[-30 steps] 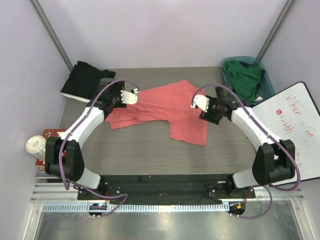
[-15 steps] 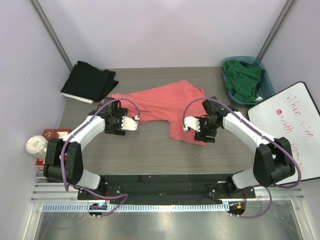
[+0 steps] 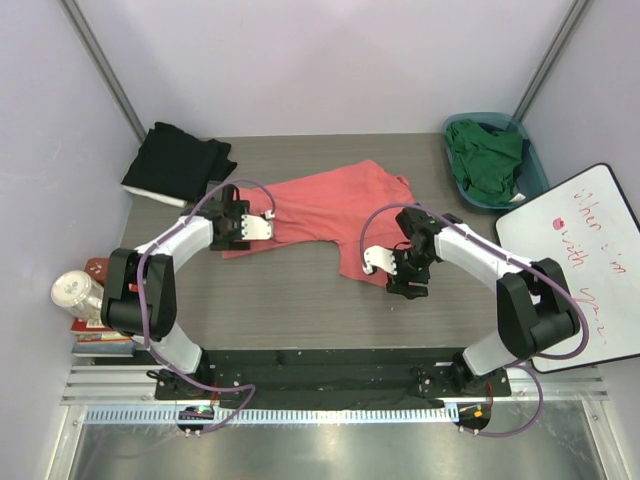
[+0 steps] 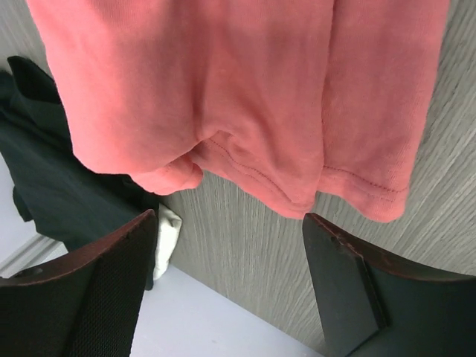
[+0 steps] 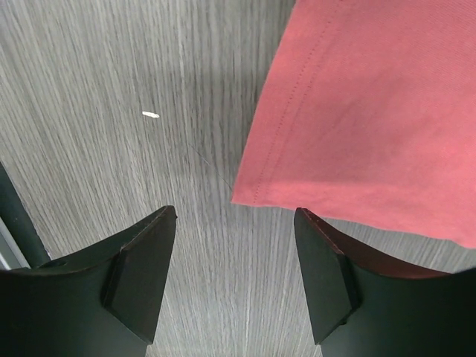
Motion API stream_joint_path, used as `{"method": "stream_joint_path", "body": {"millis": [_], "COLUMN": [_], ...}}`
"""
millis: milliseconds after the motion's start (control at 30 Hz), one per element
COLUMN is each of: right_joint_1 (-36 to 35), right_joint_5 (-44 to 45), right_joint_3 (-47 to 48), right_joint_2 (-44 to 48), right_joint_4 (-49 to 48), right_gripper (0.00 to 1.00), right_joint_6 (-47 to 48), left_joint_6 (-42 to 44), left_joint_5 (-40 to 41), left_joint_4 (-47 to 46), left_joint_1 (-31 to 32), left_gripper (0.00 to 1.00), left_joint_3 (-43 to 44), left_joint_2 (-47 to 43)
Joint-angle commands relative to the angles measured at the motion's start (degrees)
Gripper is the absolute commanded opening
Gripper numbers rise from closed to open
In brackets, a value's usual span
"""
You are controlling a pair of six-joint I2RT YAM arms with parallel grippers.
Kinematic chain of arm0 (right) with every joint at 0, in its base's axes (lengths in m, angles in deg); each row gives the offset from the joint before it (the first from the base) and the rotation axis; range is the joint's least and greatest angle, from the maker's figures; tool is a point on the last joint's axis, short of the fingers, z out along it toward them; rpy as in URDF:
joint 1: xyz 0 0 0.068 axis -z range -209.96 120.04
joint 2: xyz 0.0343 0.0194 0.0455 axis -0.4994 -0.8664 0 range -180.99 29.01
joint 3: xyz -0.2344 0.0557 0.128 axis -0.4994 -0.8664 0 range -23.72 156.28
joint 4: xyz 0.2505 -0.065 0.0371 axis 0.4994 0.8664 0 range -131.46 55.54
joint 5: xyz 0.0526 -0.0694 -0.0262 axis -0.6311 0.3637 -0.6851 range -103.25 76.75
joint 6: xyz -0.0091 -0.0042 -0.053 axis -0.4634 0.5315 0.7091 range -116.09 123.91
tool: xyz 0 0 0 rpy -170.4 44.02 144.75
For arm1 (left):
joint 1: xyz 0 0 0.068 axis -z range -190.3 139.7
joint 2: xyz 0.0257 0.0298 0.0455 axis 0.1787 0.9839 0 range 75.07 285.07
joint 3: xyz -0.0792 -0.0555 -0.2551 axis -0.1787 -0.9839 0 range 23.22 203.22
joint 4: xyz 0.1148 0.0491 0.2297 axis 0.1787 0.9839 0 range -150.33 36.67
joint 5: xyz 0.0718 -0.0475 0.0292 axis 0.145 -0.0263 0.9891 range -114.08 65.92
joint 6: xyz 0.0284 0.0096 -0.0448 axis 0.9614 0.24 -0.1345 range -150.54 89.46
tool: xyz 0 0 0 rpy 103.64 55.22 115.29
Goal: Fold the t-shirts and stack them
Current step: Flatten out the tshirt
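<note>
While jaws on both stand spread, L gripper (image 4: pixel 229 222) sits at coral-pink t-shirt (image 3: pixel 330 205) hem, R gripper (image 5: pixel 234 213) at its corner.

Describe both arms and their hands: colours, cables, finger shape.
The left arm and right arm have white links with black joints, each trailed by a looping purple cable. The left hand and right hand are black with a white plate; their fingers are dark, broad wedges.

Open table (image 3: pixel 290 300) strip nr front edge; pink shirt (image 3: pixel 330 210) mid, black shirt (image 3: pixel 175 165) far-L, basket (image 3: pixel 538 170) far-R in way
</note>
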Motion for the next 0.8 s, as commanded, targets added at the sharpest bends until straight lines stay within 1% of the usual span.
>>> {"method": "stream_joint_path", "body": {"millis": [0,100,167,400,433,633,767], "right_joint_1": [-0.61,-0.70,-0.53,-0.70,-0.70,-0.70,-0.70], "right_joint_5": [-0.89,-0.45,-0.62,-0.45,-0.45,0.61,0.35], "right_joint_3": [-0.64,-0.64,-0.91,-0.82,-0.73,0.23,0.85], "right_joint_2": [-0.25,-0.07,0.19,0.37,0.28,0.63,0.89], "right_joint_4": [-0.01,-0.18,-0.36,-1.32,-1.32,-1.06,-0.71], "right_gripper": [0.70,0.69,0.70,0.69,0.69,0.68,0.68], "right_joint_6": [-0.06,-0.41,-0.85,-2.52,-2.61,-3.23,-4.02], "left_joint_6": [0.36,2.29,3.43,4.49,4.49,3.44,3.62], "left_joint_5": [-2.23,-2.85,-2.85,-2.85,-4.42,-6.72,-5.58], "left_joint_4": [3.33,6.77,6.96,4.32,4.23,5.64,3.37], "left_joint_1": [-0.79,-1.67,-2.81,-4.39,-4.66,-4.83,-5.01], "left_gripper": [0.79,0.76,0.75,0.73,0.73,0.72,0.71], "left_joint_3": [2.58,2.49,1.96,0.90,1.08,2.40,1.61], "left_joint_2": [0.55,0.02,-0.24,2.65,3.09,5.47,6.78]}}
